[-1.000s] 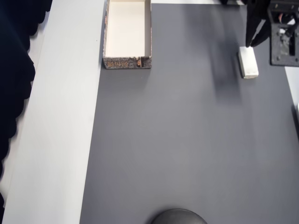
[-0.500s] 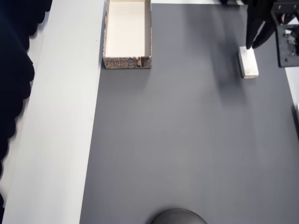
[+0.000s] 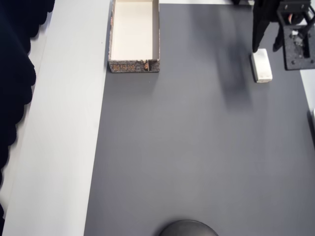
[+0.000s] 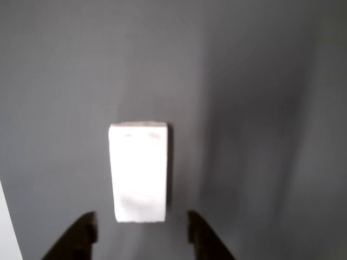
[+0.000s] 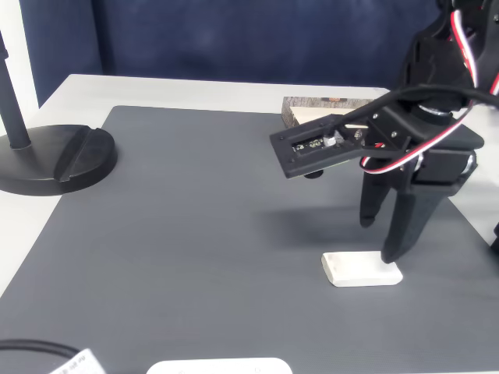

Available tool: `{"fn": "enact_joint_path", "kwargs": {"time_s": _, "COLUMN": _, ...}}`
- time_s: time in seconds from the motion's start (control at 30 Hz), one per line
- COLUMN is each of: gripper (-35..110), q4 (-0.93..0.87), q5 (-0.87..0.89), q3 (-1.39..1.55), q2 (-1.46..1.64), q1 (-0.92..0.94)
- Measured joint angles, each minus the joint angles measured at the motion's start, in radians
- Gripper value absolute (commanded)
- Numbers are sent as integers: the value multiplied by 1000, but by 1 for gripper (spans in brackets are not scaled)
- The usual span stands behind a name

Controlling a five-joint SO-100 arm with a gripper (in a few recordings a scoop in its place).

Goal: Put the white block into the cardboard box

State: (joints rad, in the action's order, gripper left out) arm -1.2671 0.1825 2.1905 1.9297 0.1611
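The gripper (image 4: 142,230) hovers with fingers spread above one end of the white block (image 4: 139,172); lowering squarely should put one finger on each long side.

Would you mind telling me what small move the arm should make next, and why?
Probably lower the claw straight down around the white block and close. In the wrist view the open fingers flank the block's near end, and the fixed view shows the tips just above it. The block lies flat on the grey mat, far from the cardboard box.
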Motion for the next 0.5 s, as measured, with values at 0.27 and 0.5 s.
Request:
{"fn": "enact_joint_path", "kwargs": {"time_s": 0.27, "gripper": 26, "q4": 25, "q5": 0, "q3": 0, "q2": 0, "q1": 0}}
{"fn": "enact_joint_path", "kwargs": {"time_s": 0.5, "gripper": 26, "q4": 26, "q5": -2, "q3": 0, "q2": -8, "q1": 0}}
